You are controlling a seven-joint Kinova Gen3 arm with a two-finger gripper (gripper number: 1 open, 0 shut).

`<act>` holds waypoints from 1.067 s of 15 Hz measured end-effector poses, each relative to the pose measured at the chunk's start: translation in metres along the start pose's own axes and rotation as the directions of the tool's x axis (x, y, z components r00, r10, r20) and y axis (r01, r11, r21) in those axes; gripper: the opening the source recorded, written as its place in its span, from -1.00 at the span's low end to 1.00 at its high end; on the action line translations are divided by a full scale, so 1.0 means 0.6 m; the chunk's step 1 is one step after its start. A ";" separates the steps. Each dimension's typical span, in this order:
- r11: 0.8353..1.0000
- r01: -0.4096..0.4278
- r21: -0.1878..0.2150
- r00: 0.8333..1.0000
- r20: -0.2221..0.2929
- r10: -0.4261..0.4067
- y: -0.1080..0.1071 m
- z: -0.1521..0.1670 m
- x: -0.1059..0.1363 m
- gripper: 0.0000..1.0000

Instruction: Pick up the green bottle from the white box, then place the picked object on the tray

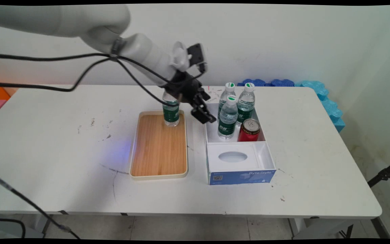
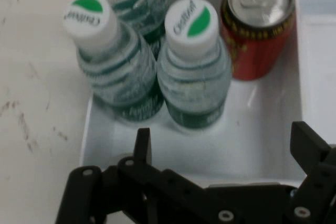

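The gripper (image 2: 220, 148) hangs wide open and empty above the white box (image 1: 212, 135), nearest its three water bottles (image 2: 194, 72) and red can (image 2: 257, 30). Another water bottle (image 1: 171, 113) stands on the wooden tray (image 1: 157, 149) just beside it on the desk (image 1: 63, 152).

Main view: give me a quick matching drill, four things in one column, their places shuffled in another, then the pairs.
Things:
1. lone water bottle
2. red can
3. three water bottles
4. tool

Places:
A. upright at the wooden tray's far end
B. clustered in the white box's far compartment
C. open, empty, above the box's far left corner
D. beside the bottle cluster, against the divider

Pairs: 1-A, 2-D, 3-B, 4-C
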 end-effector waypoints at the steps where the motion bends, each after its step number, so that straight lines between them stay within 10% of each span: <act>1: 1.000 0.002 0.002 1.000 -0.001 -0.002 0.000 0.009 0.005 1.00; 12: 0.998 0.015 0.054 1.000 -0.007 -0.015 0.015 0.113 0.045 1.00; 13: 0.998 0.016 0.061 1.000 -0.007 -0.015 0.015 0.118 0.046 -1.00; 16: 0.997 0.010 0.079 1.000 -0.006 -0.010 0.018 0.128 0.046 -1.00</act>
